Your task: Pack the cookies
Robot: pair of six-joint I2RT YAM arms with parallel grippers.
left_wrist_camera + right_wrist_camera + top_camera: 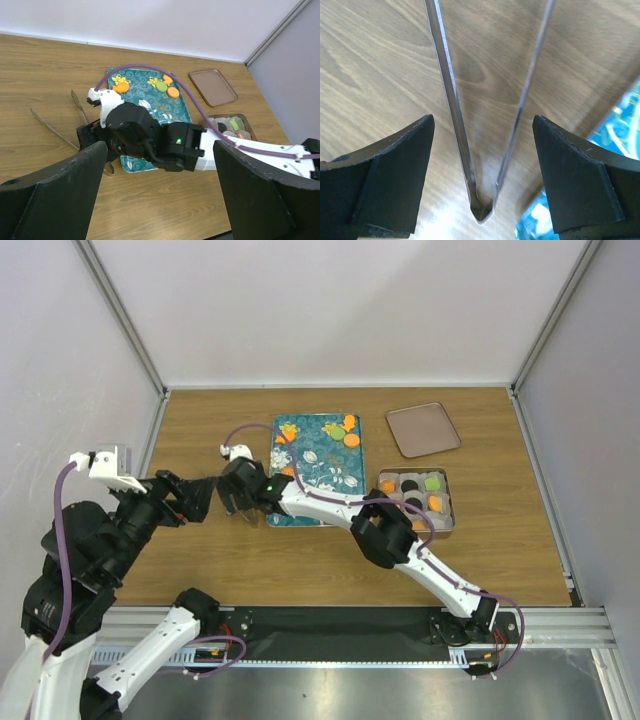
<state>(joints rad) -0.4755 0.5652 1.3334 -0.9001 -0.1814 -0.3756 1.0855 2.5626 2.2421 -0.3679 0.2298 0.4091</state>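
My right tool (482, 125) stands apart astride the steel tongs (450, 100); cookies (352, 440) look light, flat, probably brittle, so pinch them gently across the edges.

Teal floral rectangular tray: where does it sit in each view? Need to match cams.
Top external: teal tray at the centre of the picture.
Left wrist: teal tray upper centre.
Right wrist: teal tray only as slivers at the right edge and bottom.
Shared landmark: the wooden table, seen under the tray in all three.
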